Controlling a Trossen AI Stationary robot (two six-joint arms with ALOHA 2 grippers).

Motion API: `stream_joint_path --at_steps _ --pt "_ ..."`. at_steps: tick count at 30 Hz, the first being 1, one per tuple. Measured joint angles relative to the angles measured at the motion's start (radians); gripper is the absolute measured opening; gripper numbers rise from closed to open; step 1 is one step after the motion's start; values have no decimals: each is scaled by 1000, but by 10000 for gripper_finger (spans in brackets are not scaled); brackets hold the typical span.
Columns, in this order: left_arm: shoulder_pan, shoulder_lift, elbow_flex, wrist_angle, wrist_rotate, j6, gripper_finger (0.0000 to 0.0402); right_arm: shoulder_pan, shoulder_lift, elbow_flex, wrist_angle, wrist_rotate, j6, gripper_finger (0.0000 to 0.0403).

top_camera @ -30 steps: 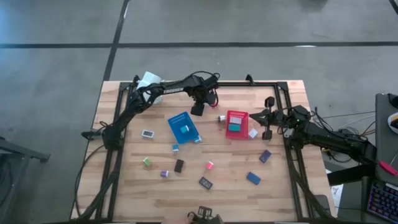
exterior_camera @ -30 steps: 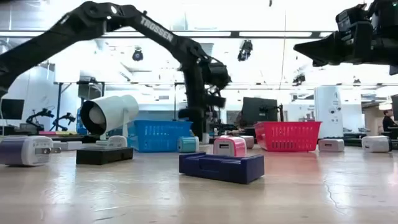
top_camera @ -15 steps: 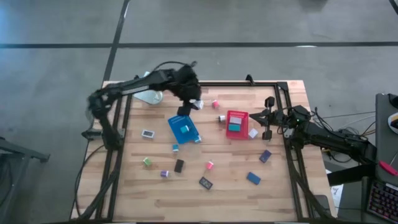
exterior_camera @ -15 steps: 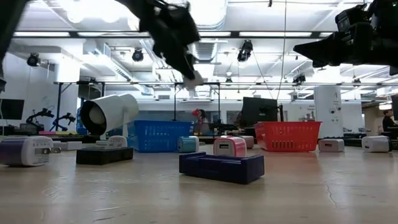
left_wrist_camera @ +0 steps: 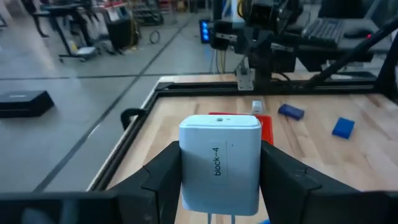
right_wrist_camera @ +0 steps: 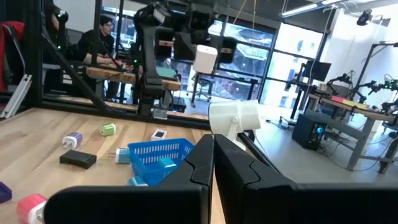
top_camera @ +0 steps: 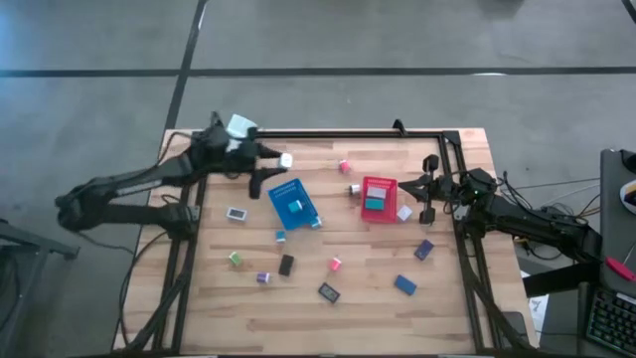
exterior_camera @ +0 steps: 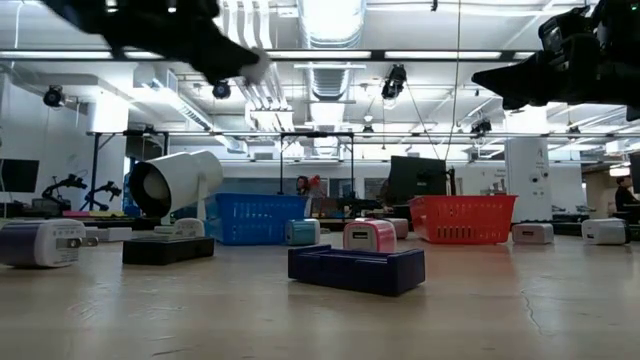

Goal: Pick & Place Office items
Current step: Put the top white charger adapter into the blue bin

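My left gripper (top_camera: 280,162) is raised over the table's far left part, shut on a white block (left_wrist_camera: 219,158) marked "block-4". It also shows high in the low view (exterior_camera: 250,68). My right gripper (top_camera: 429,191) hangs shut and empty above the table's right side, beside the red tray (top_camera: 379,211). The blue tray (top_camera: 288,189) holds a teal block (top_camera: 296,206). The red tray holds two blocks. Several small blocks lie flat on the table, among them pink (top_camera: 345,167), green (top_camera: 236,259), black (top_camera: 286,265) and blue (top_camera: 404,284). My left gripper pinches the white block by its two opposite side faces (left_wrist_camera: 186,168) between its two fingers (left_wrist_camera: 163,175). The fingers come from the table's left side and point toward its right. The block is lifted clear, high above the table, its labelled face toward the wrist camera.
A white mug (top_camera: 238,127) lies at the far left corner, partly under my left arm. A black frame rail (top_camera: 348,133) runs along the table's far edge and its sides. Bare wood lies along the near edge (top_camera: 219,318).
My left gripper has risen from the table near the far edge's middle with the white block, which is now lifted clear. It has swung toward the table's left edge, the arm folding back to the left. My right gripper has kept still.
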Motion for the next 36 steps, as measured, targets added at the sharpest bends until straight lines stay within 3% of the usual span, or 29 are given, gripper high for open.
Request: stream_joint_path --at_steps 4,10,15,20,24,28,36 --pt "12 -153 -154 113 0 -25 173 0 0 0 0 0 -2 8" --pt "30 -288 -339 250 7 -23 173 0 0 0 1 0 -2 8" --pt "70 -341 -365 259 10 -25 173 0 0 0 7 8 -13 8" --pt "93 -348 -380 289 32 -129 173 0 0 0 7 8 -10 8" --pt "89 -367 -464 369 31 -267 173 0 0 0 5 8 -6 8" --pt "86 -415 -549 447 34 -302 173 0 0 0 2 8 -3 8" --pt "85 -546 -559 365 102 -300 173 0 0 0 2 11 -2 8"
